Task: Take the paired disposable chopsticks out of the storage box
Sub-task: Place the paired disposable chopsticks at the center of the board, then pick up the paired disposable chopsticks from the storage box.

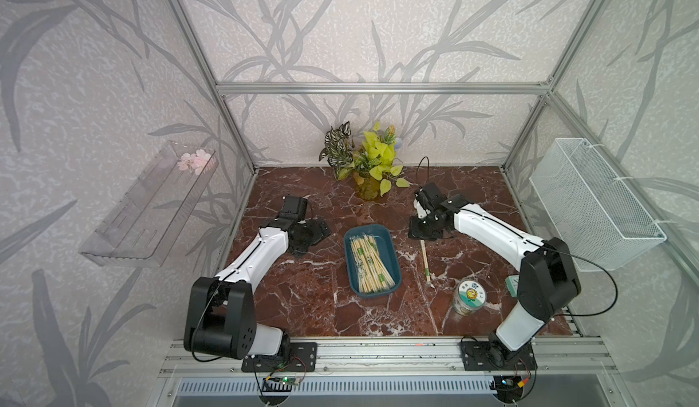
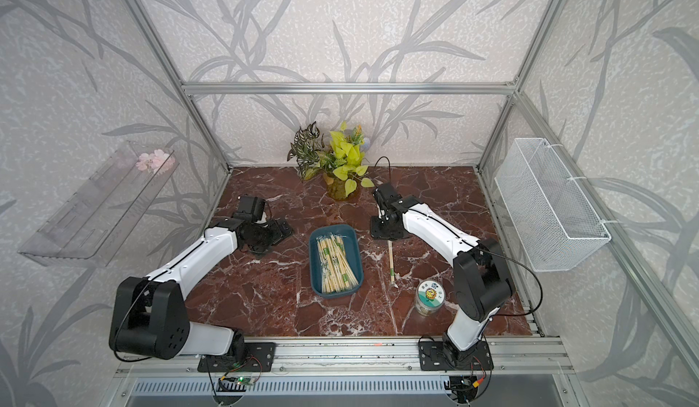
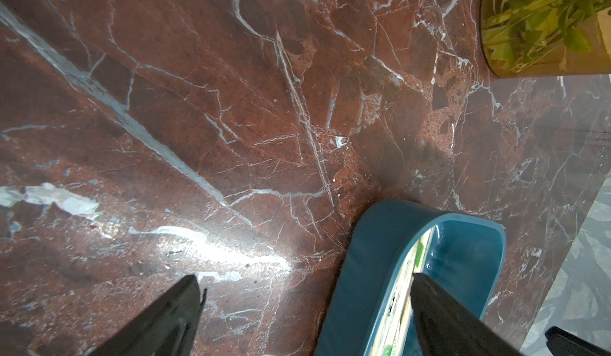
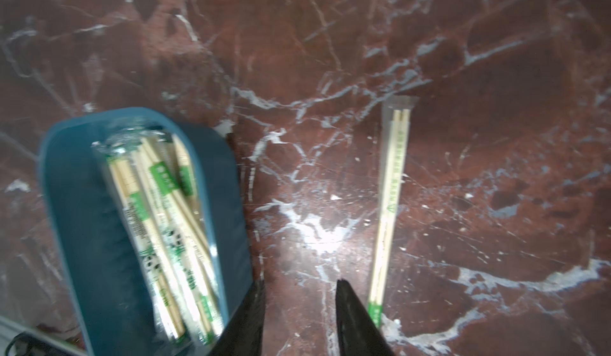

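Paired disposable chopsticks (image 1: pixel 371 265): heap in storage box (image 1: pixel 348 272), mid-table. L arm bent low beside it, left gripper (image 3: pixel 304 276) wide, empty. R arm low, right gripper (image 4: pixel 299 283) part-open, empty, by one loose pair (image 1: pixel 425 259) on table (image 1: pixel 302 291) near box. Jar (image 1: pixel 468 296) near that pair's end; plant (image 1: pixel 372 167) at back. Box packed w/ sleeved pairs, lengthwise.

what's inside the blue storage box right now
A heap of sleeved chopstick pairs fills the storage box; they cover most of its floor, so anything beneath them is hidden. One pair lies outside it.
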`<state>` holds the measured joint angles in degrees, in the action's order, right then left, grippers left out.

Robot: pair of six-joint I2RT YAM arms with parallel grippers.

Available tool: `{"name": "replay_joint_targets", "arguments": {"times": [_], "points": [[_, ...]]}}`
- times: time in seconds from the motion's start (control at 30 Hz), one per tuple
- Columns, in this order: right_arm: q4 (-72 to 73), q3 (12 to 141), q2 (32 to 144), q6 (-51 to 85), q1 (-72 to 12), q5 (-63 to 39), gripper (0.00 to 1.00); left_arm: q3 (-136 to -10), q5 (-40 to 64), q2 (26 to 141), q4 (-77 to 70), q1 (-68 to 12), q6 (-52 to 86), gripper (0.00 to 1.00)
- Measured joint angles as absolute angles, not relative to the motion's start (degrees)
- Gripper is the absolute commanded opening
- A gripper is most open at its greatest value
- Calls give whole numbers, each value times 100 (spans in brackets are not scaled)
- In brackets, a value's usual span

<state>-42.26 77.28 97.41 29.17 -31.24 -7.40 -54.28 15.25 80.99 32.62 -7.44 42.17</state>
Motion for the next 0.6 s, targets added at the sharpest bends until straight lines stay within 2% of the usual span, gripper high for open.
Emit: {"name": "replay_joint_targets", "arguments": {"times": [0.33, 0.6], "points": [[-4163, 8412, 10193, 2845, -4364, -867, 37, -5428, 1511, 8099, 3260, -744, 4154, 99], [-4244, 8503, 10947, 2650, -4617, -770, 34, -5428, 1516, 8099, 3256, -742, 4154, 99]]}}
